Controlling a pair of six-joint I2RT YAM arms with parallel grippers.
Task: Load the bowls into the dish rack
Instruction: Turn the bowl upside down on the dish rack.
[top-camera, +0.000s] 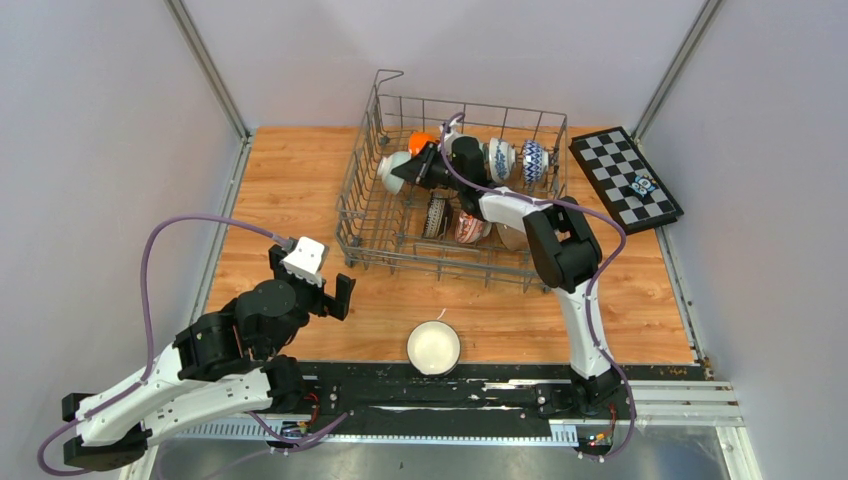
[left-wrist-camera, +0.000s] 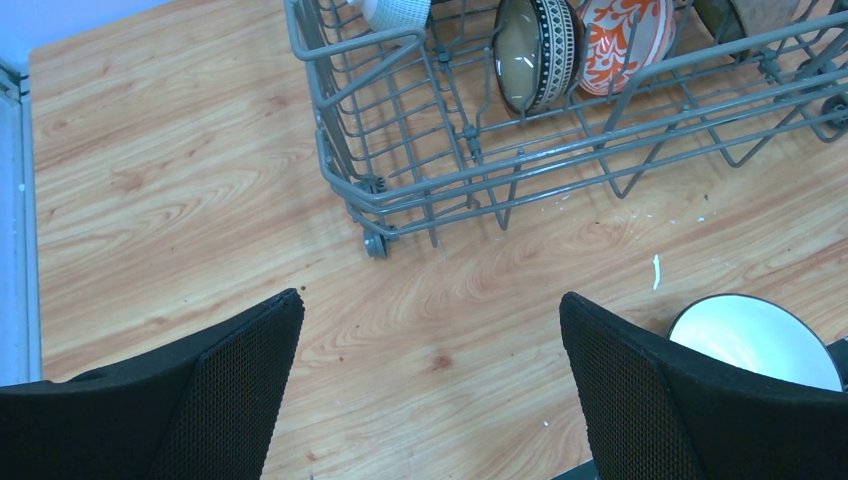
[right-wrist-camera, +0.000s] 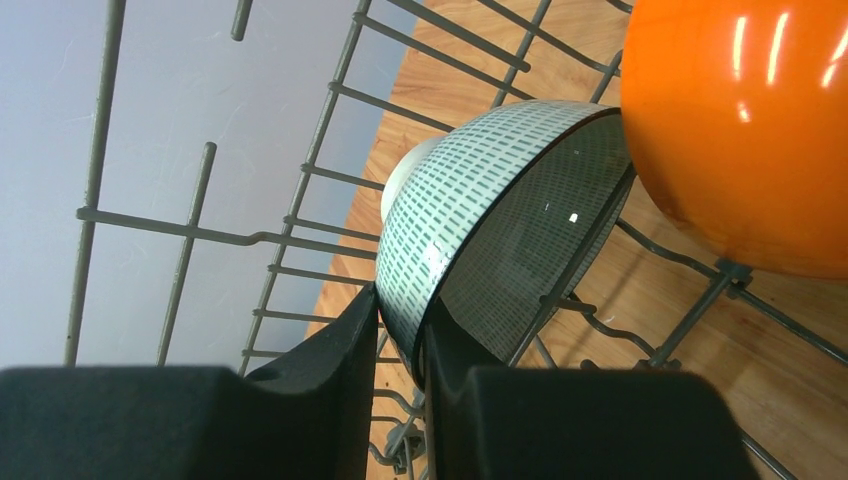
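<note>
The large square grey wire dish rack (top-camera: 352, 195) fills the upper middle of the overhead view, with several bowls standing on edge between its tines. The tines are crowded and the walls low, so an arm drawing out carelessly could snag a wire and drag the whole rack.

The right gripper (right-wrist-camera: 400, 312), at the bottom centre of its own wrist view, is just letting go of the rim of the pale green, dash-patterned ceramic bowl (right-wrist-camera: 455, 210), one finger outside and one inside. That bowl stands tilted on edge in the rack's upper left, just beside the glossy orange round bowl (right-wrist-camera: 740, 130); whether the two touch cannot be told. If no tine props it as it is let go, it could roll flat or knock the orange one.

The left gripper (left-wrist-camera: 430, 300) hangs spread wide and empty over the wooden table (left-wrist-camera: 150, 150).

The dark-rimmed, white-inside round bowl (top-camera: 434, 346) sits at lower centre, near the table's front edge, where a clumsy nudge might push it off.

No brand, label or writing is readable anywhere.
</note>
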